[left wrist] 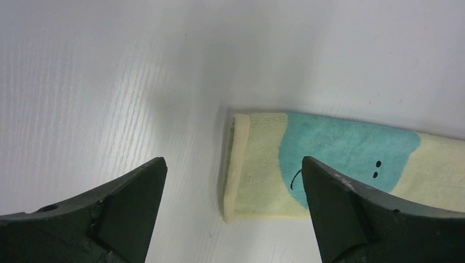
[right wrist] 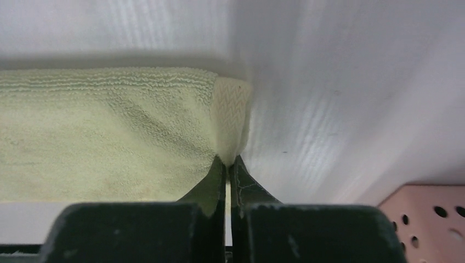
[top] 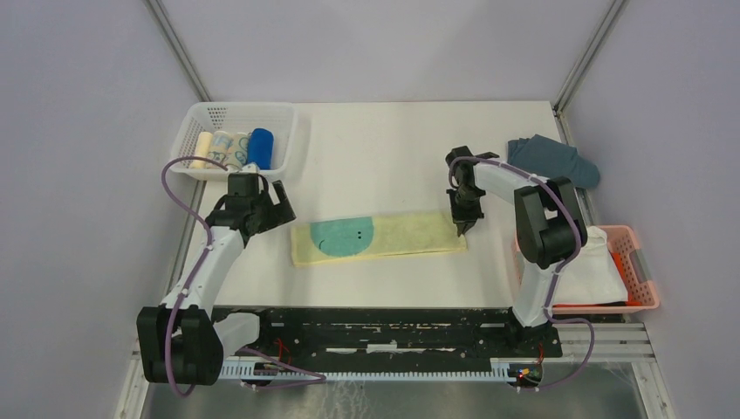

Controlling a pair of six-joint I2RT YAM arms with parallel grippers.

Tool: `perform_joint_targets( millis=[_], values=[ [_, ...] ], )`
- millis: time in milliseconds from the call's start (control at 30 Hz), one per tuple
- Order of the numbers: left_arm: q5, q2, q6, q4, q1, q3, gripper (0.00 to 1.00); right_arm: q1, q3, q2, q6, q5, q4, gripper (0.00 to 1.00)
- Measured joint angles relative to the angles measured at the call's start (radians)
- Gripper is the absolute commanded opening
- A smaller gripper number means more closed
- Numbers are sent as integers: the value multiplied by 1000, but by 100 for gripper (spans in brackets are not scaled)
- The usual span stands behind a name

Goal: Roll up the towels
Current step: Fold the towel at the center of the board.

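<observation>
The pale yellow towel with a teal-green patch [top: 377,237] lies folded into a long strip at the table's middle. My right gripper [top: 460,229] is shut on the towel's right end, pinching its hem [right wrist: 229,123]. My left gripper [top: 281,202] is open and empty, just left of and behind the towel's left end [left wrist: 257,164], a little above the table. The royal blue towel [top: 260,147] sits rolled in the white basket [top: 229,114] at the back left.
The white basket also holds rolled pale cloths [top: 222,149]. A slate grey-blue cloth [top: 553,160] lies at the back right. A pink basket [top: 635,262] with a white cloth [top: 593,267] stands at the right edge, and its corner shows in the right wrist view [right wrist: 427,211].
</observation>
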Motion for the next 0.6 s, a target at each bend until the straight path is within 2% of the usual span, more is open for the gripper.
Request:
perform_joint_targets(
  millis=[233,433,600],
  values=[
    [132,0,-9,39,0,-29,95,-47,109,38,-45,293,-63,0],
    [275,0,-91,101,-37,-114,92,-72,230,42,-84,526,-98,0],
    [340,1,-156,144,-79,-145,85,-51,257,21,-105,524,-118,0]
  ],
)
